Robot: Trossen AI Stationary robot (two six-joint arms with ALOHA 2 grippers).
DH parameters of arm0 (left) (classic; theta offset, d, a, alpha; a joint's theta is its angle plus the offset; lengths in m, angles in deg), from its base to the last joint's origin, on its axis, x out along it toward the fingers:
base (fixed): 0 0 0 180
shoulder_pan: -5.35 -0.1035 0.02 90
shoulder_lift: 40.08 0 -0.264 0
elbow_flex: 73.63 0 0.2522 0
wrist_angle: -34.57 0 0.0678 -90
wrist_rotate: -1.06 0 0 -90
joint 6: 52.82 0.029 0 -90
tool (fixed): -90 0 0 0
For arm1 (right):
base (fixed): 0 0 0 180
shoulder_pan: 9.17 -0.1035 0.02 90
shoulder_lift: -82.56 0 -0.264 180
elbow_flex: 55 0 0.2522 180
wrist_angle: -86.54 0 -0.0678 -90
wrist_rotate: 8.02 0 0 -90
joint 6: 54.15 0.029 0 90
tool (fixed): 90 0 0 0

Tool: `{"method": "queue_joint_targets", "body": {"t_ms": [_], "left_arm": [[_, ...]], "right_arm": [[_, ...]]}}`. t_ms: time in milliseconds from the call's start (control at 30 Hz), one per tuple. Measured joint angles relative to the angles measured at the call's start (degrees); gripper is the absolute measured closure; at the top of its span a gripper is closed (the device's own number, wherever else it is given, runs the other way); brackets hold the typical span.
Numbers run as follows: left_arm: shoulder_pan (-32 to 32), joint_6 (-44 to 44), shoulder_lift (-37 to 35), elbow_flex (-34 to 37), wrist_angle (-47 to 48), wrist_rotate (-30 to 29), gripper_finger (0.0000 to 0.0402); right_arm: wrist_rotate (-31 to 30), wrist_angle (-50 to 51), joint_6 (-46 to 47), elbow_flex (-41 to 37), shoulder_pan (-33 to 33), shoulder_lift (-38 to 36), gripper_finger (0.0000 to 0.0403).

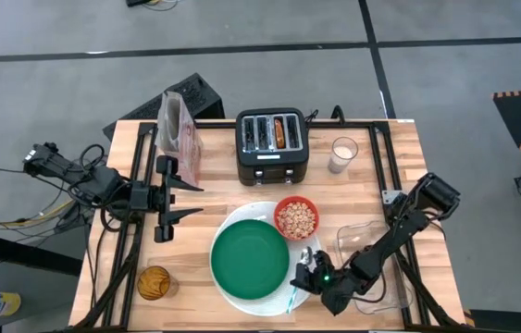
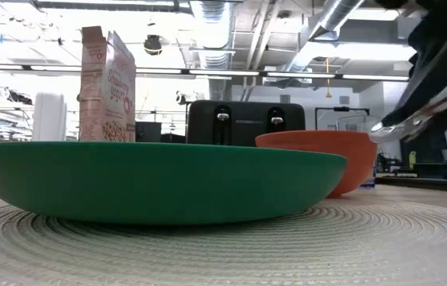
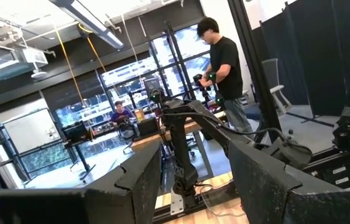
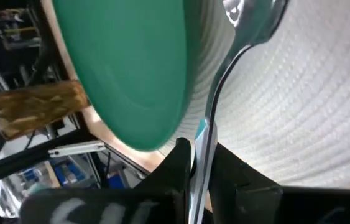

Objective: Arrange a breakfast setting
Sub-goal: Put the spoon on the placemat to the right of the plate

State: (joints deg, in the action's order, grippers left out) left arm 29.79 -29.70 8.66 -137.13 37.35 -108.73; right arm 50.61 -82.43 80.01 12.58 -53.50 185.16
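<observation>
Step in hand, as judged: placing the teal-handled spoon [image 4: 215,127] on the large white plate [image 1: 230,298], beside the smaller green plate [image 1: 249,257].

Nearest, at the table's front edge: right gripper [image 1: 306,276], fingers closed tight on the spoon's handle, as confirmed in the right wrist view. Spoon bowl raised above the ribbed white surface, just beside the green plate's rim. In the high view, spoon lying along the white plate's right side, handle end toward the front edge.

To do the step well:
- Lower slowly until the spoon bowl rests on the white surface; release only after contact.
- Keep the spoon clear of the green plate's rim, to avoid nudging it.
- Keep the handle roughly parallel to the green plate's edge.
- Open the fingers only a little, then lift straight up.

Farther back: small red bowl [image 1: 296,218], filled with what looks like cereal, touching the white plate's far right rim. Avoid sweeping toward it on retreat.

Left side: left gripper [image 1: 175,191], fingers partly open, nothing held, waiting beside the cereal box [image 1: 179,137].

Rear: black toaster [image 1: 273,145] with what appears to be the toasted bagel [image 1: 280,131] in one slot, not yet on a plate.
</observation>
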Motion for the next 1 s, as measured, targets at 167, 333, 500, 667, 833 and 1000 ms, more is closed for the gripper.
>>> {"method": "queue_joint_targets", "body": {"t_ms": [167, 333, 500, 667, 833, 1000], "left_arm": [[0.0, 0.0, 0.0, 0.0, -0.02, 0.0, 0.0226], [0.01, 0.0, 0.02, 0.0, -0.01, -0.01, 0.0226], [0.02, 0.0, 0.0, 0.0, -0.02, 0.0, 0.0226], [0.02, 0.0, 0.02, 0.0, -0.02, 0.0, 0.0226], [0.0, 0.0, 0.01, 0.0, -0.02, -0.01, 0.0226], [0.02, 0.0, 0.02, 0.0, -0.02, -0.02, 0.0226]], "right_arm": [[2.97, 2.65, 0.2, 0.03, 1.11, -0.07, 0.0349], [4.56, 3.98, -0.7, 0.02, 2.67, -0.07, 0.0349], [9.34, 5.35, -0.91, 0.02, 4.06, -0.07, 0.0343], [9.39, 5.76, -2.72, 0.02, 5.0, -0.07, 0.0333], [10.51, 5.75, -3.56, 0.02, 5.84, -0.07, 0.0331], [10.51, 5.74, -4.09, 0.02, 6.26, -0.07, 0.0331]]}}
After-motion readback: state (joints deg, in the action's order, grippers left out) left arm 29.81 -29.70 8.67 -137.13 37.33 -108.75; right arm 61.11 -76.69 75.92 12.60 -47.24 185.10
